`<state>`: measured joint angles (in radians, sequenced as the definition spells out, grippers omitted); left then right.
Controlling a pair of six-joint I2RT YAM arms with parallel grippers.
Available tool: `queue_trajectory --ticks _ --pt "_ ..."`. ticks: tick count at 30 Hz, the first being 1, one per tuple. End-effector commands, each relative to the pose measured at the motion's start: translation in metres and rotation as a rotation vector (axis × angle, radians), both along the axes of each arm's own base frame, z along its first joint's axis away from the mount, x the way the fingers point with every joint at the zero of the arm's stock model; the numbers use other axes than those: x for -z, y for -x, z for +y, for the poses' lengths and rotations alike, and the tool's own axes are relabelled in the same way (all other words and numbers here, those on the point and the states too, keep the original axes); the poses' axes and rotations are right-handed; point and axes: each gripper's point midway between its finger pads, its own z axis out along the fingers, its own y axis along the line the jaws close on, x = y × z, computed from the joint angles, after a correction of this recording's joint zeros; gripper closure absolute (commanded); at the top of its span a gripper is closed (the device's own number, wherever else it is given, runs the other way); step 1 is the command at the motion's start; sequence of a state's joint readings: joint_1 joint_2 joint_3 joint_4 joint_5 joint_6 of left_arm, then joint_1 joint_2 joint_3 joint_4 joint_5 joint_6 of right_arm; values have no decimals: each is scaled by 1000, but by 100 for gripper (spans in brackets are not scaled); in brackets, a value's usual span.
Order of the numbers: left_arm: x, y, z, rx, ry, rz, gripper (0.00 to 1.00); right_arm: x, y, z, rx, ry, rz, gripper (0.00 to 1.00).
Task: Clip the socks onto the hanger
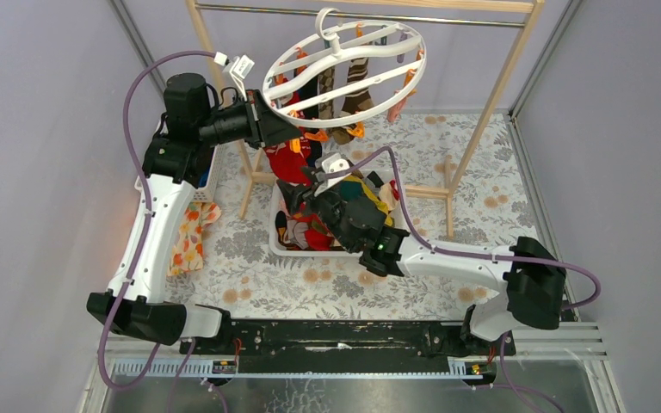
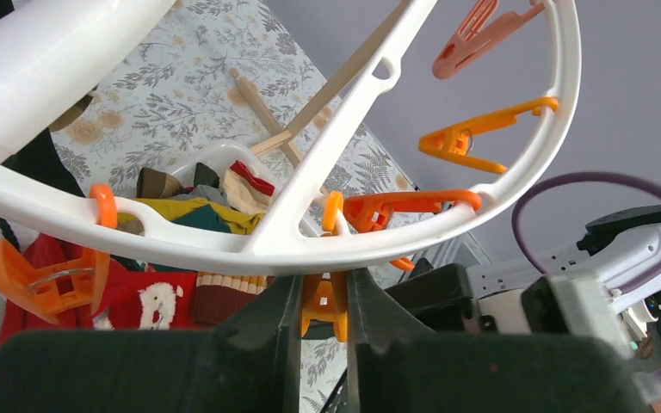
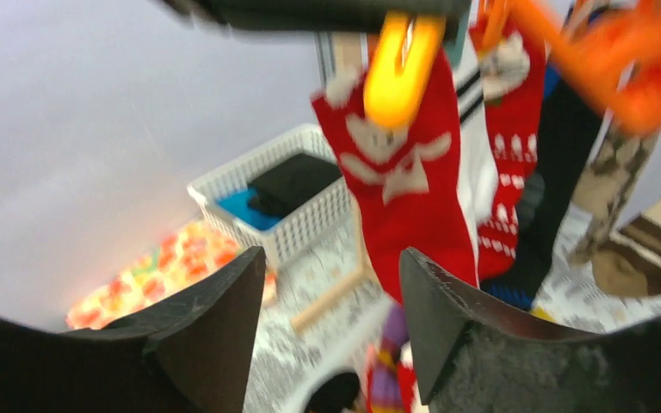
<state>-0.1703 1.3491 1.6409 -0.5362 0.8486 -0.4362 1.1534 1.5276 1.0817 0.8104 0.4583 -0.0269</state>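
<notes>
Just under the near rim of the hanger (image 2: pixel 224 251), an orange clip (image 2: pixel 324 311) is pinched between the narrowed fingers of the left gripper (image 2: pixel 324 288). Behind that empty clip the red Santa sock (image 3: pixel 413 198) is seen hanging below the hanger, while the right gripper (image 3: pixel 331 262) is held beneath it, jaws spread wide and nothing in them. Should the clip's handles be squeezed rather than its jaws, no sock would be dropped, as none is held in it. The hanger could also be swung or tilted by a pull on the clip. Other socks (image 1: pixel 310 231) lie in the basket (image 1: pixel 272 237) under the hanger.
</notes>
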Motion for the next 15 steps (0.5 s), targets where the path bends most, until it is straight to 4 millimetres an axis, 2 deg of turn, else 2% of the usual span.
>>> queue_trajectory --ticks 1,5,8,12,15 --pt "-10 -14 6 -57 -8 -72 100 25 10 -26 -14 124 64 32" --pt "-10 -17 15 -84 -25 -78 100 95 2 -60 -65 290 246 34" --pt "-7 -15 18 -79 -31 -66 100 135 4 -87 -90 438 308 36" --pt "-5 -13 18 -64 -32 -55 100 162 12 -108 -136 616 258 38" --pt "-6 -11 17 -50 -29 -51 100 170 16 -113 -179 708 188 43"
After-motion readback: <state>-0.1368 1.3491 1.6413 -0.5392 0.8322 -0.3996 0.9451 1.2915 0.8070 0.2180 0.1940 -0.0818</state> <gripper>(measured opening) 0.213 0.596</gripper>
